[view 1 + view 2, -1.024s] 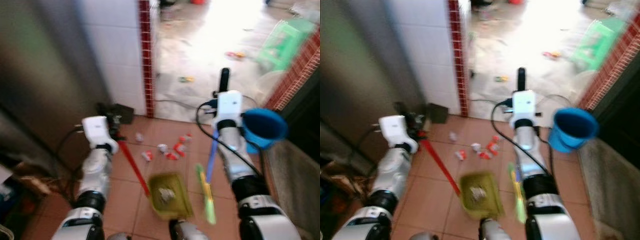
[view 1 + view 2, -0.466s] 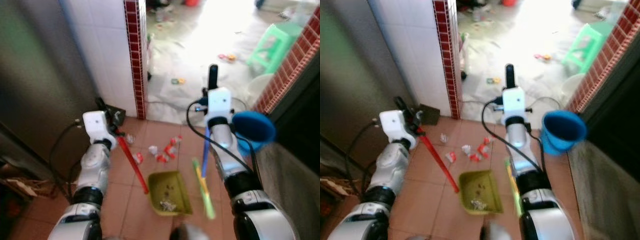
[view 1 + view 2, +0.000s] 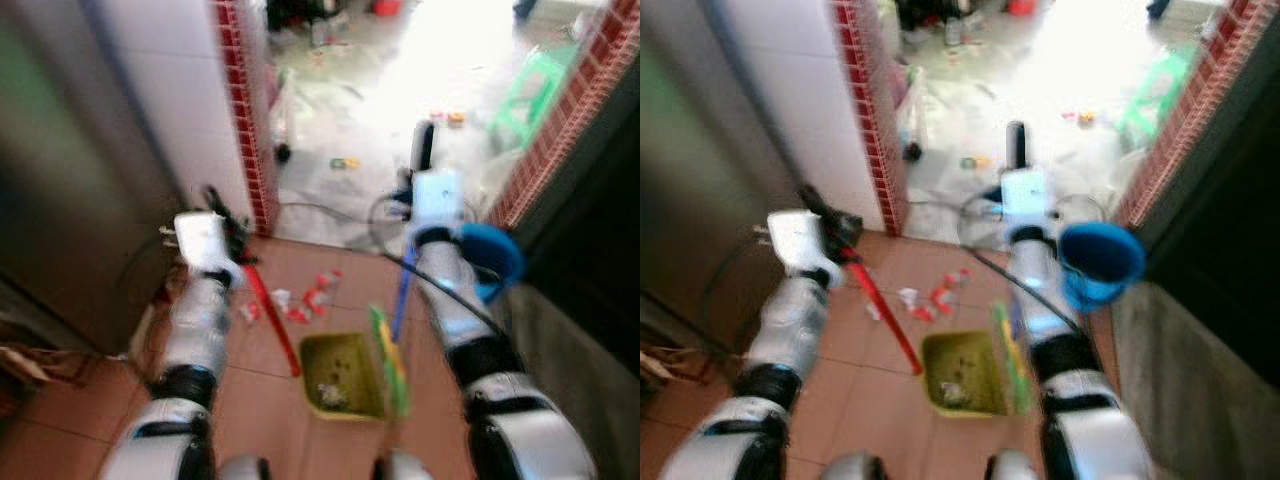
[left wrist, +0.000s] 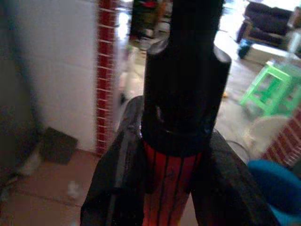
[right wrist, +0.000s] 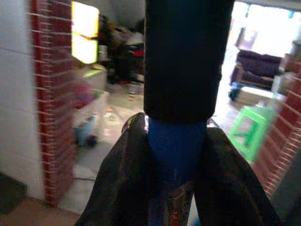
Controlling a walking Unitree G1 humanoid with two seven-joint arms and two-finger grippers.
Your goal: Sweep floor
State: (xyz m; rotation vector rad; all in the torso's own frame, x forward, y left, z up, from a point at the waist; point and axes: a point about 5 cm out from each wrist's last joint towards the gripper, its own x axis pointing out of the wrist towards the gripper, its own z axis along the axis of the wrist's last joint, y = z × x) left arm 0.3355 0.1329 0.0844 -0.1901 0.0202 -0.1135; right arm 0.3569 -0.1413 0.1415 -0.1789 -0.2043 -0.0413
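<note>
Nearest the robot, the yellow-green dustpan (image 3: 345,375) sits on the tiled floor (image 3: 90,400) with some debris already in its tray, below and between the two sets of fingers. The left gripper (image 4: 169,183) has its fingers pinched around the red dustpan handle (image 3: 270,315), which slants down from them to the pan. The right gripper (image 5: 176,174) has its fingers clamped on the blue broom handle (image 3: 402,290); the green broom head (image 3: 388,350) hangs just beside the pan's edge on the right gripper's side.

Just beyond the pan, ahead of the left fingers, a small cluster of red and white scraps (image 3: 295,303) lies on the tiles. A blue bucket (image 3: 490,260) stands beside the right arm. Farther out, past the red-brick pillar (image 3: 240,110), more litter (image 3: 345,162) dots the bright floor, and a green stool (image 3: 530,90) stands well beyond the right fingers.

The step in hand looks like collecting: one load is in, the scraps are not. The next move likely calls for carrying the broom head past the scraps and drawing them back into the pan while the left fingers hold the pan steady.
</note>
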